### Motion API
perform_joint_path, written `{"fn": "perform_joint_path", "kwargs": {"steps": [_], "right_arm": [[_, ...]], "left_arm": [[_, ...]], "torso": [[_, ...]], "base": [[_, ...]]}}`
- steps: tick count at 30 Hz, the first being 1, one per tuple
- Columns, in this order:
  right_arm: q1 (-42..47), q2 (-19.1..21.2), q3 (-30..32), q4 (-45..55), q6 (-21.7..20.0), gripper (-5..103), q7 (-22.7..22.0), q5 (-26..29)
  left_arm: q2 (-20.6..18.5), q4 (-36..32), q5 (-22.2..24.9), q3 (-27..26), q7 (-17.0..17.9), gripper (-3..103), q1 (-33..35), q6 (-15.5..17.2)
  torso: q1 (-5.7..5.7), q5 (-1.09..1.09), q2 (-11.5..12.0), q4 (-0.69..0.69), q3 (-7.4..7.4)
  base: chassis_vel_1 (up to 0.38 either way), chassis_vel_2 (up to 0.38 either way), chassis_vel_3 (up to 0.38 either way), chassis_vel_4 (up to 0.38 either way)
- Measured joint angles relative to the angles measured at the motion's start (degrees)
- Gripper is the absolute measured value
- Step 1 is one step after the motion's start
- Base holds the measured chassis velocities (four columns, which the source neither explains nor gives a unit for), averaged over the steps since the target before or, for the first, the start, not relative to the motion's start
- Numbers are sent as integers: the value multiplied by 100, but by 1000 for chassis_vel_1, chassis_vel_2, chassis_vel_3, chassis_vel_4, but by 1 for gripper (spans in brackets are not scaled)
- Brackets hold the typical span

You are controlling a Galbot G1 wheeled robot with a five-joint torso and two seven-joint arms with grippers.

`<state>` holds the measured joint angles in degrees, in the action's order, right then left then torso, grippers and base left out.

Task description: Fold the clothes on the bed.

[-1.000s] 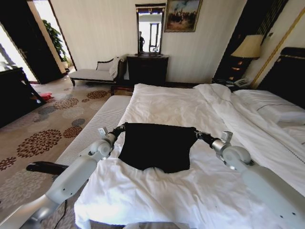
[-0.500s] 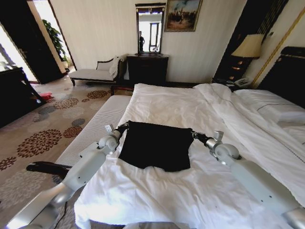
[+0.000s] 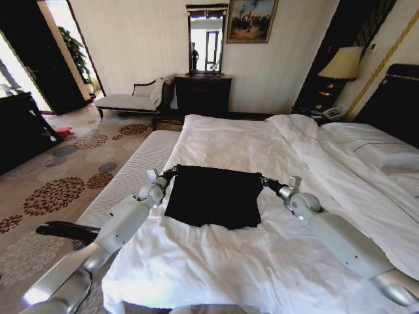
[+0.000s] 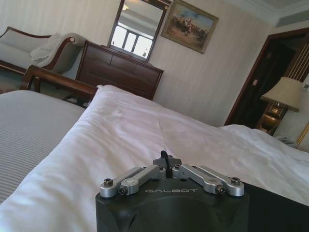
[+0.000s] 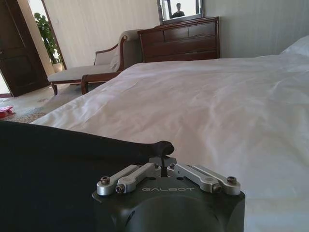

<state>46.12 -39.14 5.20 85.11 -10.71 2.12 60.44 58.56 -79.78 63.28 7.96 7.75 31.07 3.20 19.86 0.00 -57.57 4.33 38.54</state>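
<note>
1. My left gripper (image 3: 171,173) is pinched tight on the far left corner of the black T-shirt (image 3: 213,196), low over the bed (image 3: 262,140).
2. The T-shirt lies spread as a dark rectangle on the white duvet near the bed's foot, between my two arms.
3. My right gripper (image 3: 263,180) is clamped on the far right corner; in the right wrist view I see fabric bunched at its closed fingertips (image 5: 162,146).
</note>
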Motion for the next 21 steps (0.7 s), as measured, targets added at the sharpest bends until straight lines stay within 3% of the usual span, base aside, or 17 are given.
{"fn": "perform_joint_path", "kwargs": {"steps": [11, 21], "right_arm": [[599, -10, 259, 436, 286, 0, 157, -326], [1591, -56, 864, 1105, 658, 0, 384, -1218]], "left_arm": [[-219, -452, -241, -203, -104, 1, 512, -378], [-477, -1083, -461, -656, -158, 1, 1411, -633]], "torso": [[0, -1, 0, -1, 0], [0, 0, -1, -2, 0]], "base": [[0, 0, 0, 0], [0, 0, 0, 0]]}}
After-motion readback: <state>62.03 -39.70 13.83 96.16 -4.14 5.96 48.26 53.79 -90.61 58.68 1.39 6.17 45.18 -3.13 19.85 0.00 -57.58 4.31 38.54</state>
